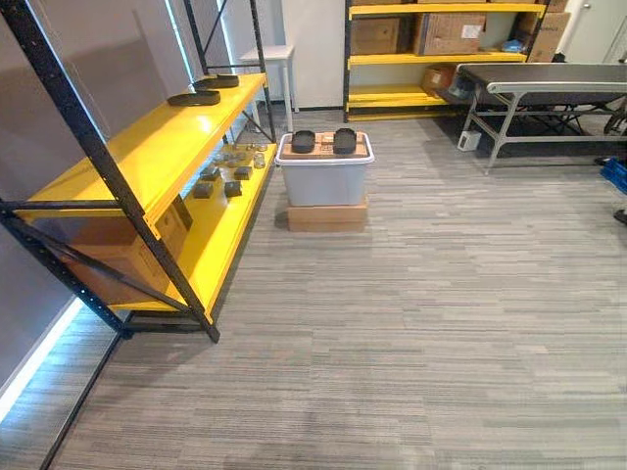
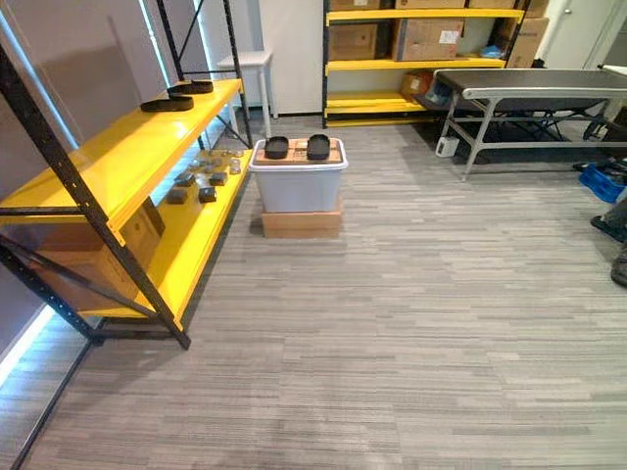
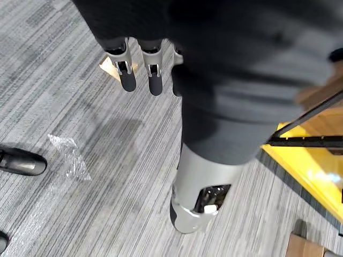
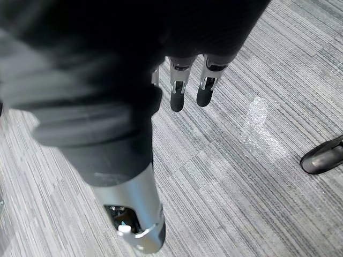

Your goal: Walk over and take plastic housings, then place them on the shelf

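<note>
Two black plastic housings (image 1: 304, 141) (image 1: 344, 141) lie side by side on the lid of a grey bin (image 1: 324, 184), which stands on a flat cardboard box across the carpet ahead. On my left runs the yellow shelf (image 1: 147, 147); two more black housings (image 1: 194, 97) (image 1: 217, 81) rest at the far end of its upper board. My left hand (image 3: 128, 80) hangs over the carpet with straight fingers and holds nothing. My right hand (image 4: 177, 99) hangs the same way, also with nothing in it.
Several small parts (image 1: 223, 176) lie on the shelf's lower board, with a cardboard box (image 1: 108, 250) beneath the upper one. A conveyor table (image 1: 549, 83), a rack of cartons (image 1: 441, 34) and a white side table (image 1: 269, 54) stand at the back. A person's dark shoe (image 4: 324, 155) and crumpled plastic film (image 3: 67, 155) are on the floor near me.
</note>
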Controlling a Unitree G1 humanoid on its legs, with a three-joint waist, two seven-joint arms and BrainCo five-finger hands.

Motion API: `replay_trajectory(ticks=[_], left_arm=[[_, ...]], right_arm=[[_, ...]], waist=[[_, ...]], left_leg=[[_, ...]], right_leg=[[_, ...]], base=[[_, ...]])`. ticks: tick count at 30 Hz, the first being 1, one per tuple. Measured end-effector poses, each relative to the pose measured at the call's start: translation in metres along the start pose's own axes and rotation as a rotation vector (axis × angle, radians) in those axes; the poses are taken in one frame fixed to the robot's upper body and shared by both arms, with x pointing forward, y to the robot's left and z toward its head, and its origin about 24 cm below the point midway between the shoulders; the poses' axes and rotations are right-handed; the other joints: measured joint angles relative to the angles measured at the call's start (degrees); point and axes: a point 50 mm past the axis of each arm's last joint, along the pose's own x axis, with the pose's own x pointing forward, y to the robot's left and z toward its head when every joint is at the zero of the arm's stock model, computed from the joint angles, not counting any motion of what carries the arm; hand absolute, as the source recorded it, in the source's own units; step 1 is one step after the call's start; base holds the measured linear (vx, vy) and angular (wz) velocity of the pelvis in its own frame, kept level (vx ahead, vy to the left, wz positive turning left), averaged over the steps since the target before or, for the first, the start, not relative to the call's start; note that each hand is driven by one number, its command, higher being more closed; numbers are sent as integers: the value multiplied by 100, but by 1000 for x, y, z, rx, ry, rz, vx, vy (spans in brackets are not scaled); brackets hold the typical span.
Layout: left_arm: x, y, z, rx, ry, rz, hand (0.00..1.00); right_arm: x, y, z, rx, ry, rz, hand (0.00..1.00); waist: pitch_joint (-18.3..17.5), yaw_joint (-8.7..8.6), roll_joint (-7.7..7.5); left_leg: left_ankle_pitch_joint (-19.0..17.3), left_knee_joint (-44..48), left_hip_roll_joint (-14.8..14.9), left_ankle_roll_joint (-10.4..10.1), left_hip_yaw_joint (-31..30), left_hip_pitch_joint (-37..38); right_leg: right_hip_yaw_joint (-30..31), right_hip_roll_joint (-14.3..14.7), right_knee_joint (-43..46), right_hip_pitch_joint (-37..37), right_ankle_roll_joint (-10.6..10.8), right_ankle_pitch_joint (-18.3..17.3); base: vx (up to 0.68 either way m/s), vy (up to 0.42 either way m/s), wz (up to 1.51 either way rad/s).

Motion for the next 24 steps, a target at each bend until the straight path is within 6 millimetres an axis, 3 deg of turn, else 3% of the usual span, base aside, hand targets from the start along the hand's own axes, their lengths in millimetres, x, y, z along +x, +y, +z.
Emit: replay_trajectory(ticks=[3, 4, 6, 7, 8, 11, 13, 14, 15, 16, 17, 19, 20, 21, 22, 24], left_arm=[[3, -7, 7, -21, -18, -12, 0], [4, -11, 11, -13, -27, -22, 0], [5, -18, 15, 22, -34, -40, 0], [5, -22, 12, 56, -22, -55, 0], [5, -23, 12, 69, -16, -58, 0], [7, -20, 22, 101, -41, -54, 0], [9, -23, 32, 107, -66, -61, 0], [10, -25, 35, 107, -73, -63, 0], [10, -27, 37, 112, -79, -69, 0], [10, -29, 35, 116, -77, -74, 0], [10, -28, 35, 107, -78, -69, 0], [7, -37, 34, 8, -99, -71, 0], [6, -38, 33, -18, -108, -69, 0], [5, -38, 32, -48, -117, -64, 0], [3, -36, 27, -49, -109, -62, 0], [0, -30, 15, -50, -79, -50, 0]], right_arm=[[3, 12, 5, -11, -10, 29, 0], [4, 16, 9, -9, -19, 35, 0], [4, 22, 7, -3, -16, 48, 0], [2, 23, -1, -17, 5, 54, 0], [1, 25, -8, -32, 29, 63, 0], [-2, 37, -26, -46, 79, 98, 0], [-4, 31, -32, -40, 95, 83, 0], [-5, 27, -35, -30, 100, 72, 0], [-9, 16, -43, -12, 118, 38, 0], [-12, 5, -50, 25, 136, 1, 0], [-12, 5, -52, 50, 137, -6, 0], [-16, 1, -57, 103, 130, -26, 0], [-17, 1, -59, 103, 134, -28, 0], [-19, 5, -64, 102, 142, -17, 0], [-20, 10, -66, 93, 144, -5, 0], [-17, 17, -61, 88, 130, 15, 0]], waist=[[57, 55, 35], [102, 78, 95], [236, 92, 83], [344, 106, 53], [383, 91, 53], [403, -79, 72], [454, -233, 101], [459, -283, 100], [407, -359, 99], [342, -337, 139], [330, -323, 97], [362, -266, 113], [400, -219, 130], [468, -151, 118], [483, -60, 94], [461, 172, 66]], left_leg=[[-152, 234, 13, 142, 18, -241], [-312, 252, 43, 247, 21, -294], [-449, 343, -25, 281, 60, -275], [-559, 316, -129, 415, 58, -62], [-606, 275, -141, 451, 57, 72], [-729, 86, -7, 430, -11, 334], [-877, -20, 169, 328, -180, 543], [-930, -68, 222, 268, -267, 625], [-985, -201, 354, 120, -392, 845], [-979, 100, 463, 64, -504, 837], [-920, 449, 491, -45, -518, 719], [-497, 3112, 578, -728, -774, -287], [-435, 3916, 635, -848, -803, -505], [-410, 5160, 744, -894, -778, -891], [-436, 5848, 825, -832, -720, -1329], [-567, 5908, 829, -577, -462, -1900]], right_leg=[[105, 2, 138, -236, 30, -24], [120, 19, 543, -485, 131, -279], [65, -162, 1984, -1104, 350, -902], [-112, -352, 3268, -1627, 397, -1211], [-170, -388, 3658, -1812, 413, -1268], [-391, -253, 3365, -2387, 358, -1236], [-304, -38, 2820, -2666, 228, -1106], [-245, 24, 2645, -2715, 147, -949], [-211, 122, 2480, -2649, 1, -353], [-279, 238, 2566, -2550, -433, -387], [-286, 239, 2548, -2467, -520, -453], [-343, 310, 1992, -1697, -664, -549], [-345, 370, 1828, -1405, -683, -561], [-331, 472, 1538, -803, -784, -626], [-230, 542, 1258, -291, -876, -700], [127, 556, 961, 114, -900, -816]], base=[[-23, 41, -17], [-43, 71, -14], [-32, 91, -8], [58, 108, -2], [110, 88, -1], [226, 8, 6], [344, -80, 40], [620, -210, 69], [734, -261, 57], [772, -278, 40], [702, -235, 15], [675, -211, 23], [621, -162, 30], [562, -119, 17], [633, -86, -3], [500, -1, -57]])
